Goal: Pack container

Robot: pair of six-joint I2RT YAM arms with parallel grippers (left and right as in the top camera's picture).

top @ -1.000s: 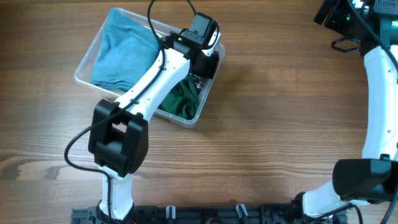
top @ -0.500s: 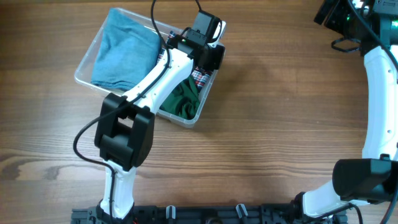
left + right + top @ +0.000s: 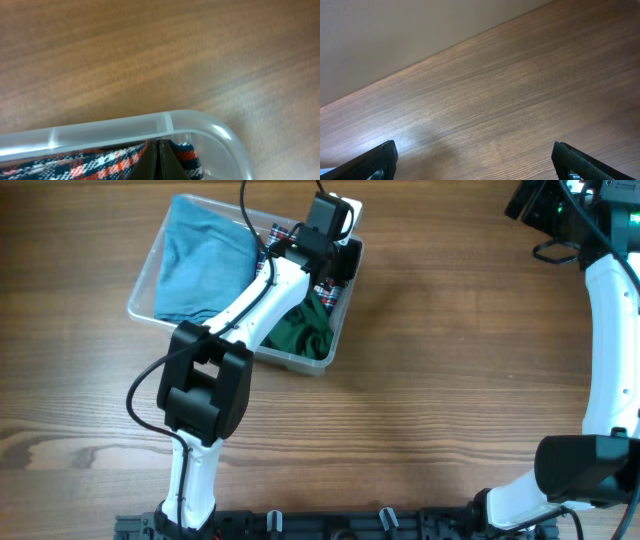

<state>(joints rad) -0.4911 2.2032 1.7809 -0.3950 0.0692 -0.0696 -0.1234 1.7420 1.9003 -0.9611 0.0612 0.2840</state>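
The left claw (image 3: pixel 159 151), pinched shut, sits at the container (image 3: pixel 115 131)'s far corner, over the checked cloth (image 3: pixel 95 161). The open right claw (image 3: pixel 477 157) is far off.

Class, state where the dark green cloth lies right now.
Overhead view, left half: the dark green cloth lies inside the clear rectangular plastic container, in its near right corner, right of the blue towel and beside the red-navy plaid fabric.

container (image 3: pixel 290 364) ×1 | blue cloth (image 3: pixel 200 260), green cloth (image 3: pixel 300 332), plaid cloth (image 3: pixel 95 162) ×3 | left arm (image 3: pixel 245 305), right arm (image 3: pixel 605 330) ×2
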